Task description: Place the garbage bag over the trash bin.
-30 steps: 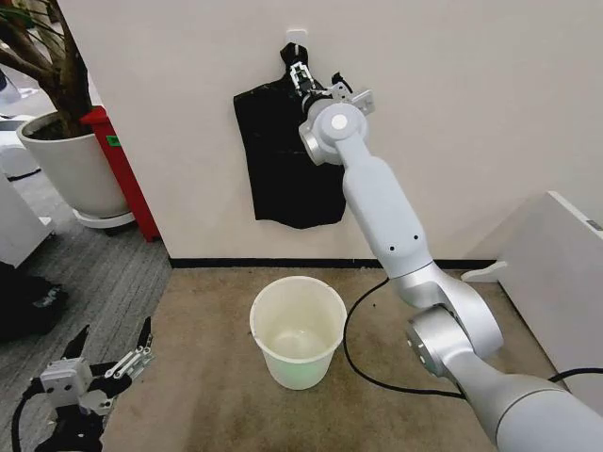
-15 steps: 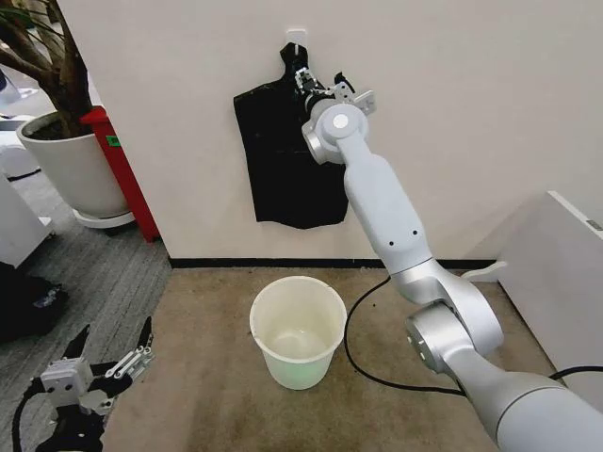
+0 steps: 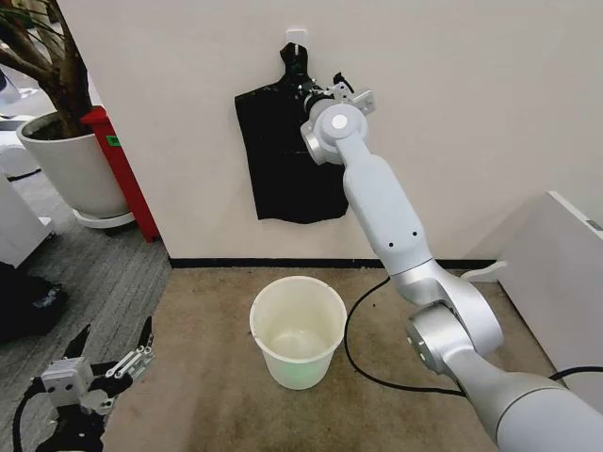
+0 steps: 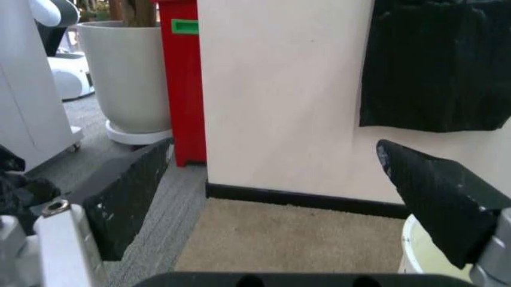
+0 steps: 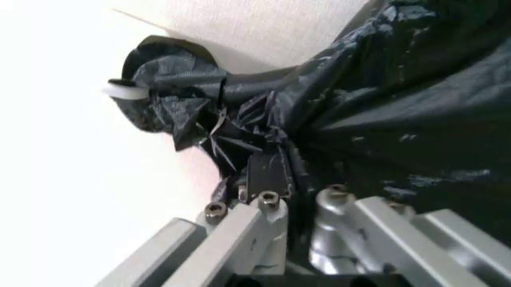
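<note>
Head view: right gripper (image 3: 308,91) raised to the far wall, fingers clenched on gathered black plastic just below the knot of the garbage bag (image 3: 287,160), which hangs flat from a white wall hook (image 3: 296,33). Trash bin (image 3: 297,330) stands upright on brown carpet below, open floor all round, a black cable (image 3: 363,363) curving just right of it. Left gripper (image 3: 111,363) low at near left, jaws spread, grasping nothing
</note>
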You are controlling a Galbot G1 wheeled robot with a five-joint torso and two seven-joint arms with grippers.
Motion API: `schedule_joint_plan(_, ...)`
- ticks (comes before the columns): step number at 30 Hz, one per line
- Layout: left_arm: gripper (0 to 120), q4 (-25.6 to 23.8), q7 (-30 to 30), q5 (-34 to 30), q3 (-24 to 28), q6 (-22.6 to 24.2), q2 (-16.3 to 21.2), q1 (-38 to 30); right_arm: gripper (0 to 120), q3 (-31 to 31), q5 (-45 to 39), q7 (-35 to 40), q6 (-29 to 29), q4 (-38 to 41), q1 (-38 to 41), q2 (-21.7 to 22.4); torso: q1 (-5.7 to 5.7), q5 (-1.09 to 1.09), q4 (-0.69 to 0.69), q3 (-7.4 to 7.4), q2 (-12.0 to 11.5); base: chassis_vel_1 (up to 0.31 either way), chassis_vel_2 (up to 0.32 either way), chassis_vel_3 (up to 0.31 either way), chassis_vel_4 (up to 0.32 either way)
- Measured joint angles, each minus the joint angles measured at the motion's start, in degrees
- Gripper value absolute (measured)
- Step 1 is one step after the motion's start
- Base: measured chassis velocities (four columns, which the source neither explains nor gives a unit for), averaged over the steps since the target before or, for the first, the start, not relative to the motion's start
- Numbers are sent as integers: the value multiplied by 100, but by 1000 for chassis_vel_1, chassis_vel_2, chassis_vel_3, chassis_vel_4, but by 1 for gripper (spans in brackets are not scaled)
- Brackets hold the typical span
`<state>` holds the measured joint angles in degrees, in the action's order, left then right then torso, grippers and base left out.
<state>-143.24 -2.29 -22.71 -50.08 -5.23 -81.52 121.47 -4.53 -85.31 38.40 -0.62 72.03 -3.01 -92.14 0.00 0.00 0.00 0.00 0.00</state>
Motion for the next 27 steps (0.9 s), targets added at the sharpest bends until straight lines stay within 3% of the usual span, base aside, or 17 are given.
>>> schedule_joint_plan(27, 100, 0, 5, 9, 14, -7, 0, -7, 1, 246, -95, 201, 20, 534, -355, 0, 0, 0, -1, 0, 0, 0, 0, 0, 0)
